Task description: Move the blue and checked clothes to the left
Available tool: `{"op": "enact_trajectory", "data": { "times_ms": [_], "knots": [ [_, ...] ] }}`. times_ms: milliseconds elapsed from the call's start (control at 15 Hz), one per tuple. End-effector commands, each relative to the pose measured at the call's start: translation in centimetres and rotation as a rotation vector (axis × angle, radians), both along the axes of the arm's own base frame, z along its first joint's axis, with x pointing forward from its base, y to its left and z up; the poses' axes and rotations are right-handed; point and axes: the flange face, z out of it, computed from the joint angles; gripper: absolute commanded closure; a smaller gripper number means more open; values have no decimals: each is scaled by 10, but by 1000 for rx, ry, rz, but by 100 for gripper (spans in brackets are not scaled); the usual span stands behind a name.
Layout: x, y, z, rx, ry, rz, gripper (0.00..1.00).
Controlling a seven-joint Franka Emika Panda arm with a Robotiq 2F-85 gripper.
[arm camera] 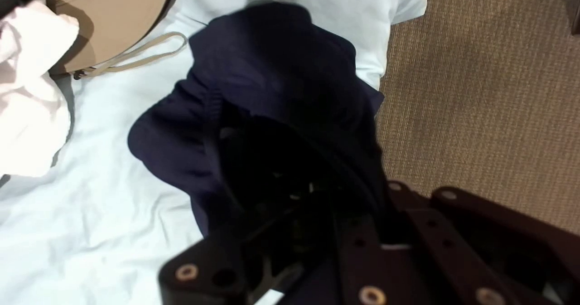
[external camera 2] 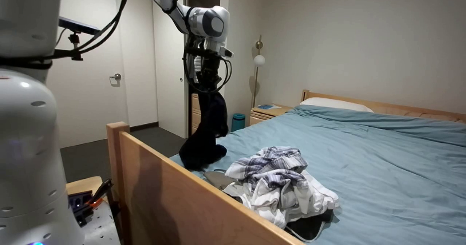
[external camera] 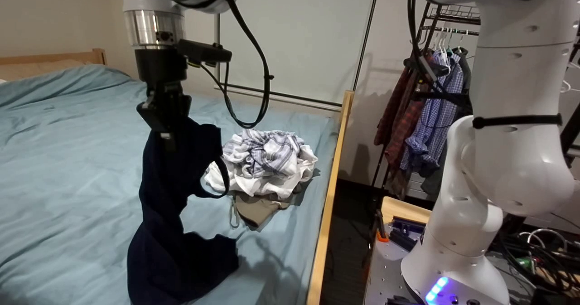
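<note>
A dark navy blue garment hangs from my gripper in both exterior views. My gripper is shut on its upper end. The garment's lower part reaches down to the bed near the footboard. In the wrist view the garment covers the middle and hides most of the fingertips. The checked white and grey-blue garment lies crumpled on top of a pile on the bed, apart from my gripper. It also shows in an exterior view.
White clothes lie under the checked garment, with a brown hat-like item beside them. The pile sits on the blue bed sheet by the wooden footboard. A clothes rack stands beyond the bed. Floor shows past the bed's edge.
</note>
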Motion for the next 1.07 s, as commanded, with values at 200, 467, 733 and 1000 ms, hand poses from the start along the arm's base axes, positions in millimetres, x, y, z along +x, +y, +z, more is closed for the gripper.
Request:
{"op": "enact_trajectory", "data": {
  "times_ms": [200, 467, 733, 1000],
  "knots": [
    [0, 0, 1, 0, 1, 0, 92],
    [9, 2, -2, 3, -1, -18, 54],
    [34, 10, -24, 17, 19, -12, 29],
    [60, 20, -51, 39, 44, 6, 4]
  ]
}}
